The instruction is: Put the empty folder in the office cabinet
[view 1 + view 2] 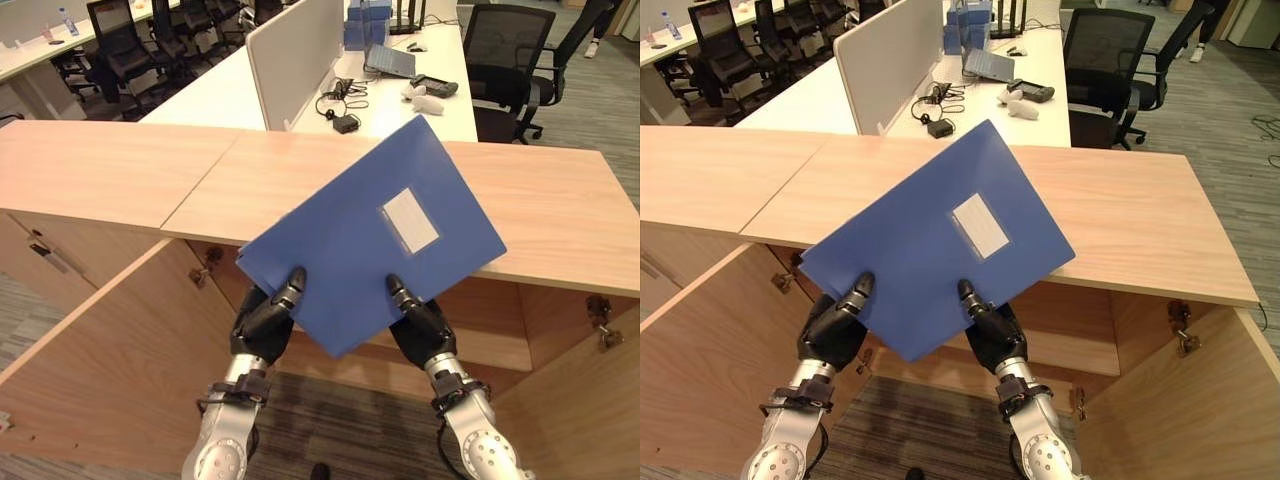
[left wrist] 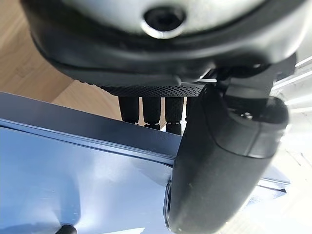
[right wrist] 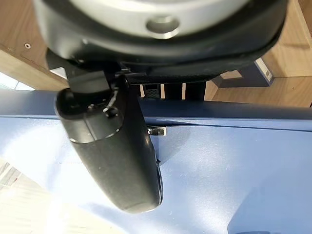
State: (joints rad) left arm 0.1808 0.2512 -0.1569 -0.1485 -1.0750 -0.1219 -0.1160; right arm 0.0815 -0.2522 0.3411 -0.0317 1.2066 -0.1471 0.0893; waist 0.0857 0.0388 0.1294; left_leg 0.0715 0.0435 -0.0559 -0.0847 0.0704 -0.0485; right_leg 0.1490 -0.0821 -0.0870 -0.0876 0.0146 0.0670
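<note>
A blue folder (image 1: 375, 232) with a pale label is held up flat in front of the open wooden cabinet (image 1: 480, 325), tilted with one corner pointing away. My left hand (image 1: 268, 318) pinches its near left edge, thumb on top and fingers beneath. My right hand (image 1: 420, 322) pinches the near right edge the same way. In the left wrist view the thumb (image 2: 219, 165) presses on the blue cover (image 2: 73, 180). The right wrist view has the thumb (image 3: 117, 156) lying on the folder (image 3: 229, 175).
The cabinet's two doors (image 1: 100, 370) (image 1: 580, 400) swing open toward me at either side. Its long wooden top (image 1: 130, 170) runs across the view. Behind it stand white desks with a laptop (image 1: 388, 62), cables and black office chairs (image 1: 510, 60).
</note>
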